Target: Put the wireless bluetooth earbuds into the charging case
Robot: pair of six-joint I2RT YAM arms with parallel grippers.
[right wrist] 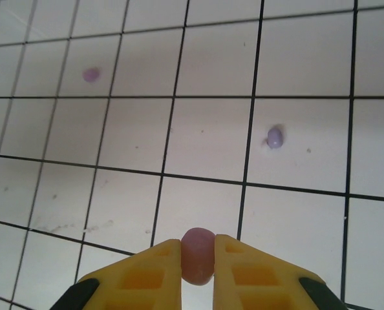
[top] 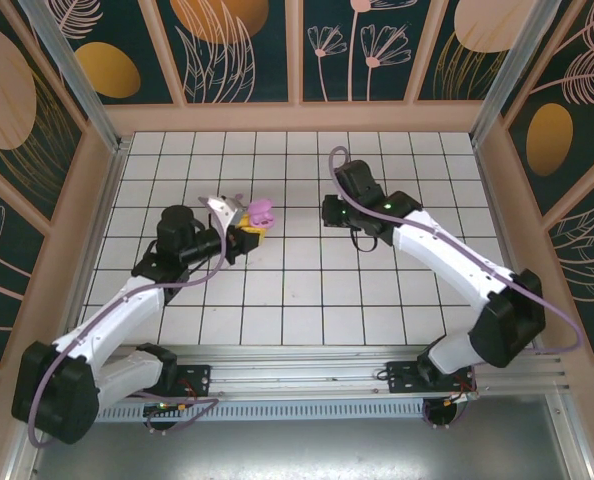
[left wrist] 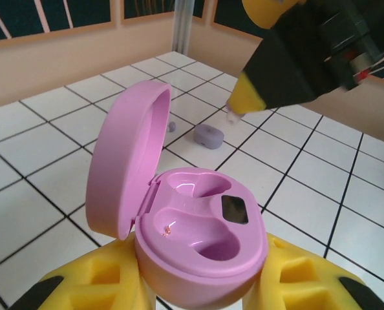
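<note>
The pink charging case [left wrist: 205,248] stands with its lid [left wrist: 124,161] swung up to the left, and both wells are empty. My left gripper [left wrist: 200,284] is shut on the case's base, its yellow fingers on either side. From above, the case [top: 262,212] is held over the left-middle tiles by that gripper [top: 245,230]. My right gripper [right wrist: 198,250] is shut on a small lilac earbud [right wrist: 198,255], above the floor. One of its yellow fingers [left wrist: 247,97] hangs beyond the case. Another earbud [right wrist: 275,137] lies on a tile ahead, and a third speck [right wrist: 90,75] lies far left.
White tiled floor [top: 307,290] with black grid lines, fenced by wooden walls [top: 297,118]. A lilac pebble-like piece [left wrist: 208,135] and a tiny speck [left wrist: 171,126] lie on tiles behind the case. The right arm [top: 447,262] reaches in from the lower right.
</note>
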